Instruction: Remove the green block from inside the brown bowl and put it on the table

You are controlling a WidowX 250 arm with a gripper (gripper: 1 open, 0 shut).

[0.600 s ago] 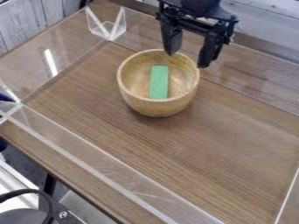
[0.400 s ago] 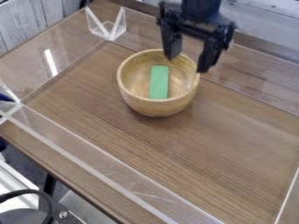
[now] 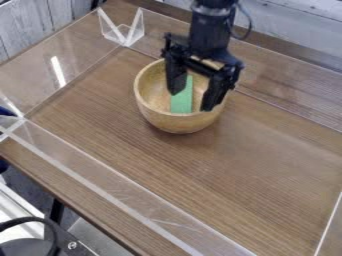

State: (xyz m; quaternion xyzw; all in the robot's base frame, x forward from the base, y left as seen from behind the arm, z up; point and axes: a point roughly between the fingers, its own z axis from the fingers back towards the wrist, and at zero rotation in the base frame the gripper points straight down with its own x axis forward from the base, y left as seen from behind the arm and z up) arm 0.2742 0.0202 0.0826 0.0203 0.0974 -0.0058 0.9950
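Observation:
The brown bowl (image 3: 156,112) sits on the wood-grain table (image 3: 201,175), a little behind its middle. Inside it lies the green block (image 3: 181,100), a bright bar whose upper end is partly covered by the gripper. My black gripper (image 3: 195,88) hangs open over the bowl, its two fingers (image 3: 174,77) reaching down inside the rim on either side of the block. Nothing is clamped between them.
Clear acrylic walls (image 3: 94,170) run along the table's edges. A clear folded acrylic stand (image 3: 120,28) sits at the back left corner. Bare wood spreads in front of and to the right of the bowl.
The gripper has come down and shifted left, from above the bowl's back right rim to inside the bowl astride the green block. Its jaws stayed open. Bowl and block have not moved.

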